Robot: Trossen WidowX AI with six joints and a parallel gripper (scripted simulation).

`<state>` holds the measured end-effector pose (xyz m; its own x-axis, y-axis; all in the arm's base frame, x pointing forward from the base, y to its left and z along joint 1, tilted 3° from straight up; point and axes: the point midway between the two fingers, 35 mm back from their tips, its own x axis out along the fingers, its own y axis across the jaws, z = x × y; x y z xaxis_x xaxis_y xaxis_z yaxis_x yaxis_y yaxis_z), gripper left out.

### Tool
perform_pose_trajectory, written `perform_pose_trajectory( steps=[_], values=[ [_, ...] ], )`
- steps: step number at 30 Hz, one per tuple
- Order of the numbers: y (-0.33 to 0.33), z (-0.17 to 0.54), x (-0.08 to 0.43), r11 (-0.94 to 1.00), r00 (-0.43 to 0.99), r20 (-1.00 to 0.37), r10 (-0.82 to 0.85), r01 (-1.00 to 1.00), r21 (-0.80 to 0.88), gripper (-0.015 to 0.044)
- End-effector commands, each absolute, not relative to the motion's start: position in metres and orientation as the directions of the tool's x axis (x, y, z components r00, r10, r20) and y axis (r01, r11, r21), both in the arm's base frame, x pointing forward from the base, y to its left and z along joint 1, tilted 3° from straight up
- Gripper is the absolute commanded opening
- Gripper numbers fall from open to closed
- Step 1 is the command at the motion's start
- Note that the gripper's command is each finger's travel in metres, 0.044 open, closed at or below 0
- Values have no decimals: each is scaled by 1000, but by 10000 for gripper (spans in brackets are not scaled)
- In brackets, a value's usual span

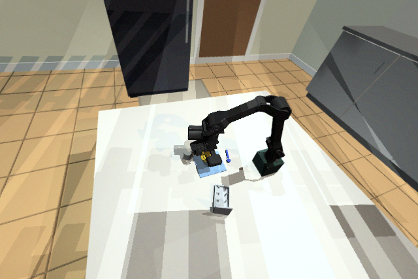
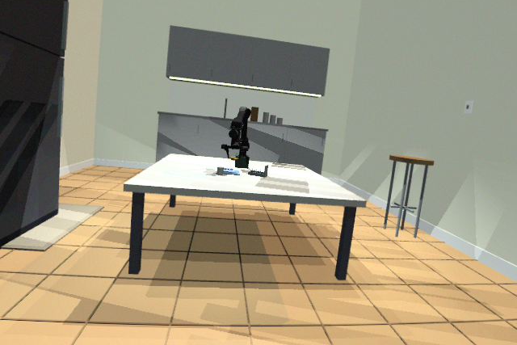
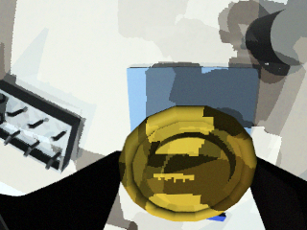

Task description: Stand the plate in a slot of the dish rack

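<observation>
The yellow plate (image 1: 204, 157) (image 2: 234, 158) (image 3: 189, 165) is held roughly level above the blue mat. My gripper (image 3: 186, 161) is shut on the plate, with one black finger at each side of its rim in the wrist view. In the exterior view the plate is clear of the table, below the arm's wrist. The dish rack (image 1: 221, 211) (image 2: 266, 170) (image 3: 73, 139) stands on the table, apart from the plate, at the left in the wrist view. Its slots between short dark rails hold no plate. The fingers partly hide the plate in the top view.
The blue mat (image 1: 211, 171) (image 3: 137, 96) lies under the plate. A grey cup (image 1: 187, 155) (image 2: 220, 170) (image 3: 292, 38) stands beside the mat, on the side away from the arm's base. A blue spoon-like utensil (image 1: 227, 155) lies between mat and dark green base block (image 1: 266, 164).
</observation>
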<state>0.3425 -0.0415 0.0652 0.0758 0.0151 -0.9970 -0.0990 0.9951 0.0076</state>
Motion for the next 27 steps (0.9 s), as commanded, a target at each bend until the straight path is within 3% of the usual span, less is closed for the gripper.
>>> perform_pose_trajectory(
  steps=[1,17,27],
  values=[
    [-42,92,342,995,86,-996,16,-104,7,0],
    [-42,147,336,995,86,-996,16,-98,8,0],
    [40,144,285,975,81,-996,24,220,42,0]
  ],
)
